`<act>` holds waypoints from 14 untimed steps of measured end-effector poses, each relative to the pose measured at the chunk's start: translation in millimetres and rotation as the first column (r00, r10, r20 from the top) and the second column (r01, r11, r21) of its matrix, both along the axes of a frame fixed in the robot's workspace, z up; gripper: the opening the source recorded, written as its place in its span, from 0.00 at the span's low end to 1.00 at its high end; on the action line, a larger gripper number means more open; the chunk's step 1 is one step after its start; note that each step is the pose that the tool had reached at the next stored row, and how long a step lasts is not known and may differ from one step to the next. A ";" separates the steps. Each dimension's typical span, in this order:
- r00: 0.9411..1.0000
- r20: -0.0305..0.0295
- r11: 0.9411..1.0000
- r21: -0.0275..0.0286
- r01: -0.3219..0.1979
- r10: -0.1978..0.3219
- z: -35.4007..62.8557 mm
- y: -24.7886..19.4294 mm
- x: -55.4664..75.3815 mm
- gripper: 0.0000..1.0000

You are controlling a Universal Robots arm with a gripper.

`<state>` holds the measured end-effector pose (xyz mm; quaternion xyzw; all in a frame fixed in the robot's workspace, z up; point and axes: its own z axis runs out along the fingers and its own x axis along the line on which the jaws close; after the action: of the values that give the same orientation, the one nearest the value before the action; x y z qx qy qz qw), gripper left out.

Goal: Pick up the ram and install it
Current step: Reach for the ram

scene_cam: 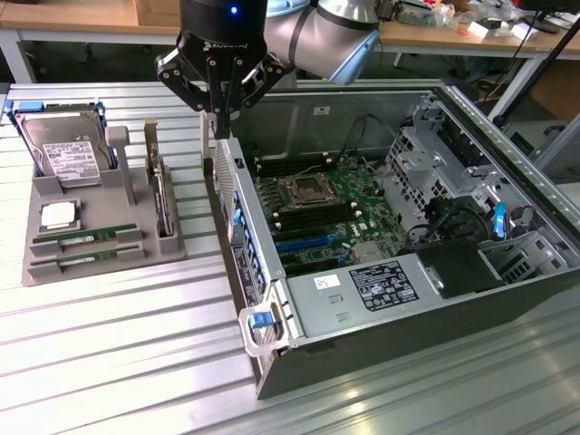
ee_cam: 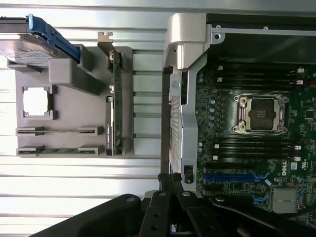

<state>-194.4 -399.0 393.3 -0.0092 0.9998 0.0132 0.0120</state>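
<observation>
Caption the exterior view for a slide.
Robot arm, jaws shut, above edge of open computer case; ram lying in gray tray.

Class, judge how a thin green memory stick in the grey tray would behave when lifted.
The thin green memory stick looks like a slim board: probably stiff and light. Held on edge by the grey tray slots, it might tip once freed.

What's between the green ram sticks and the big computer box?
Past the ram, an upright card stands in the gray holder, then bare slatted table, in the exterior view.
</observation>
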 end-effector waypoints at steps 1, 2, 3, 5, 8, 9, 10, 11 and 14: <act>1.000 0.000 1.000 0.000 0.000 0.000 0.0 0.0 -0.8 0.11; 1.000 0.000 1.000 0.000 0.000 0.000 0.0 0.0 -1.4 0.11; 1.000 0.000 1.000 0.000 0.000 0.000 0.0 0.1 -2.1 0.11; 1.000 0.000 1.000 0.000 0.000 0.000 0.0 0.0 -4.9 0.11; 1.000 0.000 1.000 0.000 0.000 0.000 0.0 0.0 -8.5 0.11; 1.000 0.000 1.000 0.000 0.000 0.000 0.0 0.0 -9.7 0.11; 1.000 0.000 1.000 0.000 0.000 0.000 0.0 0.0 -11.1 0.11; 1.000 0.000 1.000 0.000 0.000 0.000 0.0 0.1 -11.9 0.11; 1.000 0.000 1.000 0.000 0.000 0.000 0.0 0.0 -14.8 0.11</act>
<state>-209.2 -398.9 393.3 -0.0092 0.9998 0.0132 0.0120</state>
